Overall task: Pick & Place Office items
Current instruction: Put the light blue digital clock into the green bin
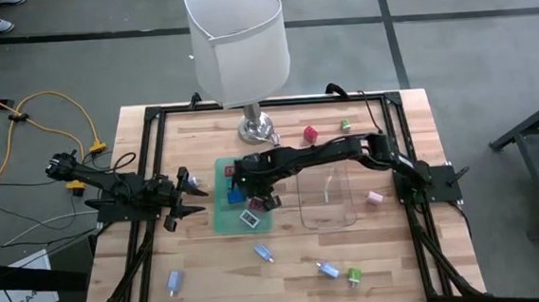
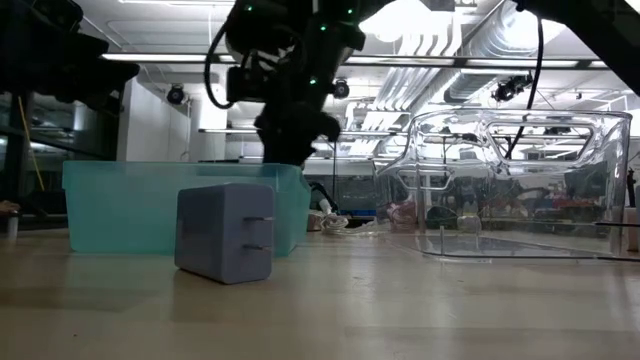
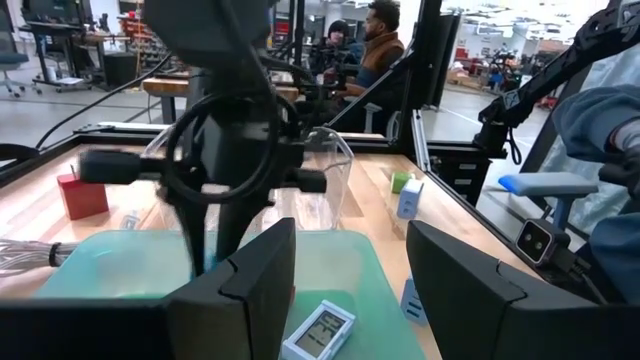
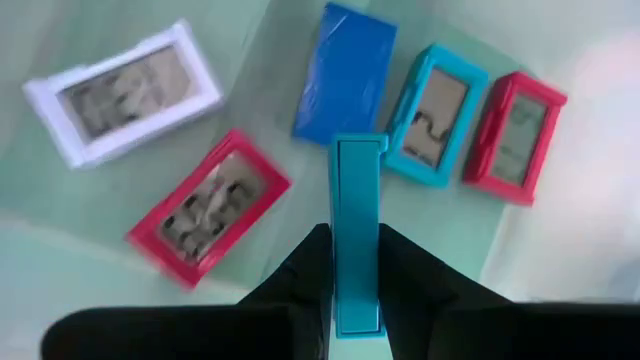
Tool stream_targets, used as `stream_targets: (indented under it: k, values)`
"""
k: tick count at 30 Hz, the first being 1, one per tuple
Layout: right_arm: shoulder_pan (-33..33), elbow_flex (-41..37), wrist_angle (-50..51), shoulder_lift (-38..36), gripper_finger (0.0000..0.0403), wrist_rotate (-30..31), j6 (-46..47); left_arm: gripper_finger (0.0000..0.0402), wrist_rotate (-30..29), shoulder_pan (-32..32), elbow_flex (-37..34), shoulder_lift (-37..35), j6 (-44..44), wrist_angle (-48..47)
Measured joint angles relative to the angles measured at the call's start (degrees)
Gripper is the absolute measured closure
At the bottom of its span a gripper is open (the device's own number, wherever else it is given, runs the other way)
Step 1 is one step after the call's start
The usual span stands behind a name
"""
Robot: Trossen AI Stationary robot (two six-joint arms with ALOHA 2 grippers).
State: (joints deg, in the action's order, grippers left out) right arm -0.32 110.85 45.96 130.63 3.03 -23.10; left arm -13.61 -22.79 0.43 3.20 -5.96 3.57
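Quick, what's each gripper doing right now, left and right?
Left gripper: open, holding nothing, waiting to the left of the green bin.
Right gripper: shut on a flat teal piece, edge-on, in or over the bin.

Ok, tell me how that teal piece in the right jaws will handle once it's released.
The teal piece looks like a thin, rigid slab held on edge, so it will probably tip flat onto the green bin's floor. Its glossy faces suggest it may slip. It probably won't roll.
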Motion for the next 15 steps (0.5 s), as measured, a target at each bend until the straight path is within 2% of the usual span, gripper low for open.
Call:
stream_targets:
  k: [15]
  values:
    - [-0.7,-0.1,1.6,0.3,0.035,-0.4,-0.7,0.0216,0.0,0.0,0.0,0.0,0.0,0.2]
